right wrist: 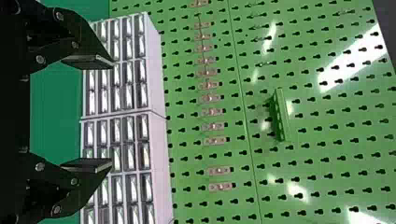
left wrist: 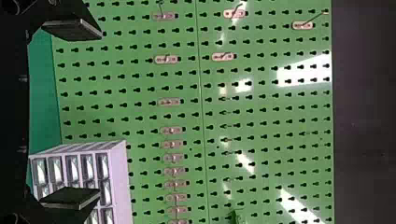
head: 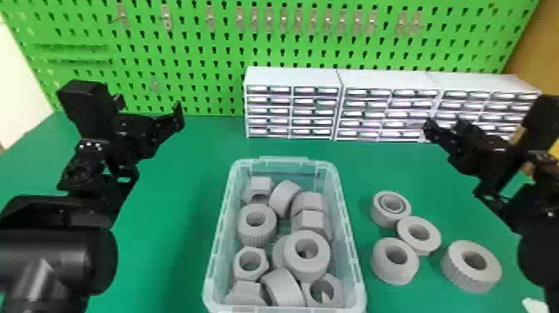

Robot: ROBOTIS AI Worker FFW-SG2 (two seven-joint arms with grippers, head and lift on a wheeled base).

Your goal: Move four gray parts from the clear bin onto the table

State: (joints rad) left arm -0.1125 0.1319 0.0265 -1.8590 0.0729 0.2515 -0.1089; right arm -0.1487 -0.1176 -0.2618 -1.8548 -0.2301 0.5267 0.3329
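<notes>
The clear bin (head: 350, 233) stands upright at the centre front, holding several gray parts, among them a ribbed ring (head: 257, 220), a hex nut (head: 251, 263) and a thick ring (head: 307, 254). To its right, several more gray rings lie on the green table (head: 174, 233), one of them a large ring (head: 470, 266). Left of the bin and above the table, my left gripper (head: 149, 111) is open and holds nothing; my left gripper (left wrist: 100, 113) has its fingers wide apart. Raised beyond the loose rings, my right gripper (head: 444, 127) is open too; my right gripper (right wrist: 112, 114) faces the back wall.
White drawer cabinets (head: 293, 77) line the back of the table, behind the bin and near the right gripper. A green pegboard (head: 199, 54) rises behind them. A small white object (head: 536, 306) lies at the front right corner.
</notes>
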